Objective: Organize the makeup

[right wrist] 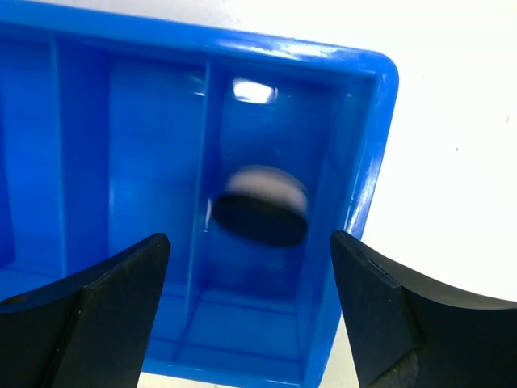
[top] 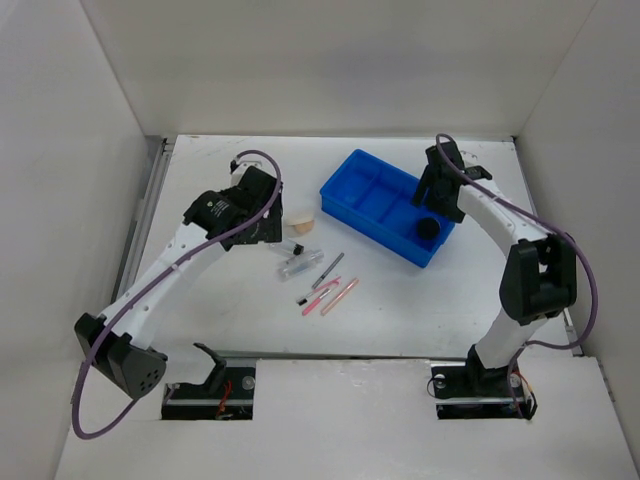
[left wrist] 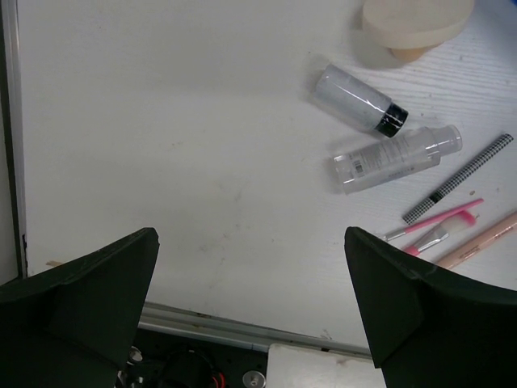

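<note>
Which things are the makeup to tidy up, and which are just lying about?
Makeup: beige sponge, black-capped vial, clear vial, thin dark brush, pink sticks, black compact.
Just there: blue tray, holding the compact; purple cable.

no text, number or brand can be read in any view. faint dark print is seen along the side of the longer clear vial (left wrist: pixel 396 158), which lies on the table to the right in the left wrist view, but it is too small and blurred to be made out. a small pale mark is seen on the black housing of the left arm (top: pixel 214 207) in the top view; whether it is lettering cannot be told.
</note>
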`<state>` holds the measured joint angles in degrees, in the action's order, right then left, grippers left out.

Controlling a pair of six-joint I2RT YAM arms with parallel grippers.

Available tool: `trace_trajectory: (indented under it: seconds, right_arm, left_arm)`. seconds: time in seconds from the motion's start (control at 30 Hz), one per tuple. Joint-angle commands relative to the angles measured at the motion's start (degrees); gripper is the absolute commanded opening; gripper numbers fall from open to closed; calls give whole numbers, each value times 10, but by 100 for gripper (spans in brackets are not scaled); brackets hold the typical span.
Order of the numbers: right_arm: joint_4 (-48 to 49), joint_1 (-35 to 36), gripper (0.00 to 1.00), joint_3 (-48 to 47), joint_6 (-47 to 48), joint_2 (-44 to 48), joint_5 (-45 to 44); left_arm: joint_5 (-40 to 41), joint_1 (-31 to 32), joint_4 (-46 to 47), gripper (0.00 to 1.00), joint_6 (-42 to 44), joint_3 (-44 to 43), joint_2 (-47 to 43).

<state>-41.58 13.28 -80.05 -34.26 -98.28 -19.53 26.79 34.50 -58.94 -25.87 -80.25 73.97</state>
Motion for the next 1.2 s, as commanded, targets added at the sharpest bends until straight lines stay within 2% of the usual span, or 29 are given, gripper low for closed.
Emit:
trace_trajectory:
  seconds: [0.0, 0.2, 0.27, 0.33, 0.37, 0.43, 0.53, 0.63, 0.8, 0.87, 1.17]
  right_arm:
    - [9, -2, 87, -40, 8, 34, -9]
    - [-14, -2, 87, -65, 19, 99, -9]
    - [-19, -2, 87, -65, 19, 124, -2]
    - [-24, -2, 87, -57, 19, 162, -2]
    - [-30, -2, 87, -49, 19, 173, 4]
    - [-37, -2, 87, -42, 19, 195, 4]
    - [-54, -2, 87, -29, 19, 234, -2]
    - [-60, -2, 87, -23, 24, 263, -2]
    - [-70, -2, 87, -23, 30, 268, -2]
    - [-70, -2, 87, -23, 30, 268, -2]
    - [-75, -2, 87, -12, 35, 274, -2]
  left_arm:
    - [-9, 0, 2, 100, -9, -34, 19]
    - [-48, 0, 34, 100, -3, -76, 65]
    - [-70, 0, 56, 100, -13, -94, 101]
    - [-108, -31, 56, 100, -35, -116, 156]
    - [-148, -39, 61, 97, -44, -135, 175]
    - [-180, -57, 61, 87, -83, -153, 222]
    - [-250, -87, 93, 77, -107, -163, 246]
    - [-256, -93, 99, 74, -126, -170, 265]
    - [-284, -128, 145, 74, -222, -122, 276]
    - [-263, -128, 137, 74, -233, -135, 291]
    - [-273, -139, 120, 75, -272, -196, 385]
